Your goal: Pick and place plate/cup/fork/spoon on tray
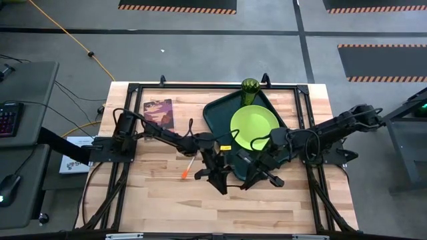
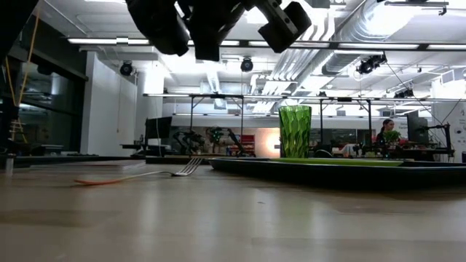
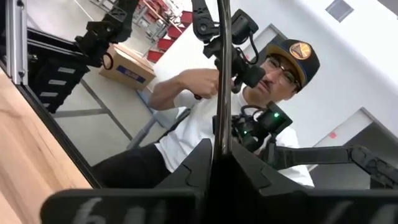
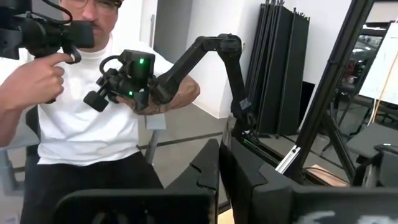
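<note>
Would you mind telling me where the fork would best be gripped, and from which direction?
Probably by the orange-red handle of the fork, coming straight down. It lies flat on the bare table, just left of the tray, so only its narrow sides offer purchase. The left gripper is nearest, and its fingers should close across the handle.

Lime-green plate [image 1: 253,125] flat in dark-green tray [image 1: 217,113], beside the right fingers; translucent green cup [image 1: 249,87] upright at the tray's far edge; orange-handled fork [image 1: 187,169] on bare wood beside the left fingers, which clamp the thin dark spoon [image 3: 222,74] upright
</note>
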Action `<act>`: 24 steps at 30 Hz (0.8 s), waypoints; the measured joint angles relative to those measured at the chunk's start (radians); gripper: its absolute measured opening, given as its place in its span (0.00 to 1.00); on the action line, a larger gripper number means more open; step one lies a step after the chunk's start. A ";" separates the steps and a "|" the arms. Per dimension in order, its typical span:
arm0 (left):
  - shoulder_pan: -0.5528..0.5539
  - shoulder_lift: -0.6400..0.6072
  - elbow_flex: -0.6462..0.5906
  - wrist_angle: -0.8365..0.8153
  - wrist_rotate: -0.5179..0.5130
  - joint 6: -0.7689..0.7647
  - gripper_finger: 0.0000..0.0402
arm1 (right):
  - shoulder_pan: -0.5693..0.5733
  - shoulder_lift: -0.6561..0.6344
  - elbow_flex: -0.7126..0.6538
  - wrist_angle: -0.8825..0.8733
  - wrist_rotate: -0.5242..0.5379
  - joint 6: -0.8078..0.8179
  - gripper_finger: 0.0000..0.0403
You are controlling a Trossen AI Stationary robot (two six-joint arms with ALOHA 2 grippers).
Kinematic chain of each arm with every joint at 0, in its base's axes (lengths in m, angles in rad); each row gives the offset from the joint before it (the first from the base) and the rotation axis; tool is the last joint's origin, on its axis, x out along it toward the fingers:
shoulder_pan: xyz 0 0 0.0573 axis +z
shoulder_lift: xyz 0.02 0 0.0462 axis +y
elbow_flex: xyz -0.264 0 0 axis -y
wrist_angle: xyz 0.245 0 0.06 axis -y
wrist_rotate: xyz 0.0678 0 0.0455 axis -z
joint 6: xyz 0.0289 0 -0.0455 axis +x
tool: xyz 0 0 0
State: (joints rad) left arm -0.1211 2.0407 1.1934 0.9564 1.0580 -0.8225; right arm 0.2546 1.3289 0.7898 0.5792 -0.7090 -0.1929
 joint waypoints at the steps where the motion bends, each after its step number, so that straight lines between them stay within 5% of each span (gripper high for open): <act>1: 0.002 0.000 0.000 -0.010 -0.002 0.008 0.05 | 0.000 0.000 0.000 -0.003 0.000 0.001 0.00; 11: 0.030 -0.002 0.000 -0.038 0.051 0.022 0.03 | -0.020 -0.027 0.000 -0.040 0.101 0.208 0.17; 18: 0.073 -0.002 -0.001 -0.050 0.062 -0.002 0.01 | -0.046 -0.170 0.000 -0.267 0.177 0.220 0.43; 24: 0.116 -0.001 -0.002 -0.053 0.067 0.012 0.01 | -0.047 -0.308 0.000 -0.464 0.365 0.218 0.59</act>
State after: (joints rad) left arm -0.0049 2.0396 1.1916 0.9039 1.1252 -0.8108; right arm 0.2081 1.0205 0.7895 0.1152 -0.3445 0.0251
